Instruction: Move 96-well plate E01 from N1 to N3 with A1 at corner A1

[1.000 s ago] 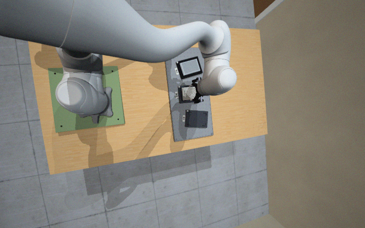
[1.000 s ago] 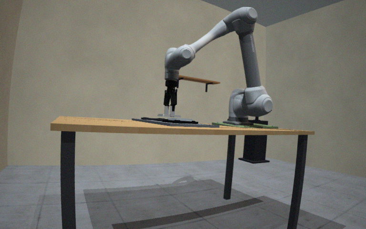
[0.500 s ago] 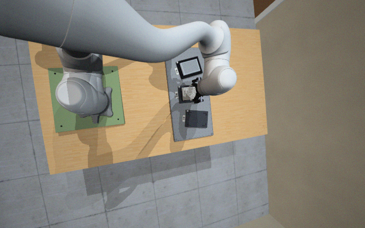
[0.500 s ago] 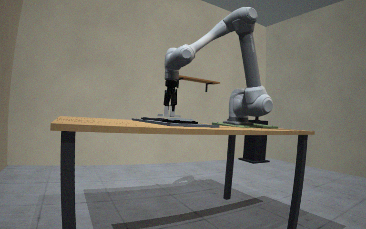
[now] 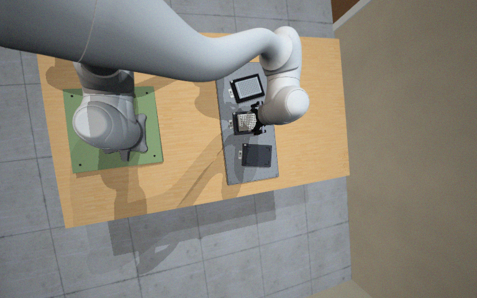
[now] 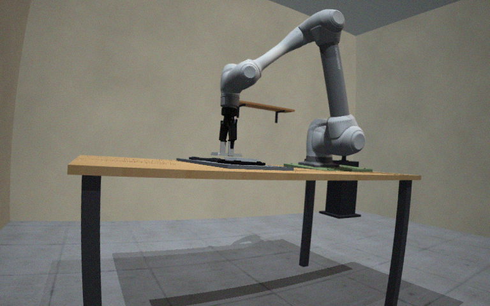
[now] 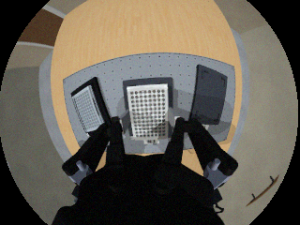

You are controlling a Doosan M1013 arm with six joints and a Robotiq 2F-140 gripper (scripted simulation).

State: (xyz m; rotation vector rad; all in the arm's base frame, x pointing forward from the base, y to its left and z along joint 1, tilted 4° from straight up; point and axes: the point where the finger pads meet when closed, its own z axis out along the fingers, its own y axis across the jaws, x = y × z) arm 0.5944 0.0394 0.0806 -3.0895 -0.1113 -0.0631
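My gripper (image 5: pixel 254 119) is shut on a white 96-well plate (image 5: pixel 246 120), which I take to be E01. It holds the plate level, a little above the middle nest of three on the grey deck. In the side view the plate (image 6: pixel 226 153) hangs just over the deck under the gripper (image 6: pixel 226 146). In the wrist view the plate (image 7: pixel 148 111) lies between the fingers. A second plate (image 5: pixel 247 87) sits in the far nest and also shows in the wrist view (image 7: pixel 88 109). The near nest (image 5: pixel 256 154) is empty. The labels are too small to read.
The arm's base stands on a green mat (image 5: pixel 112 130) at the left of the wooden table (image 5: pixel 189 126). A small wall shelf (image 6: pixel 265 106) hangs behind the arm. The arm's forearm passes over the deck's far end.
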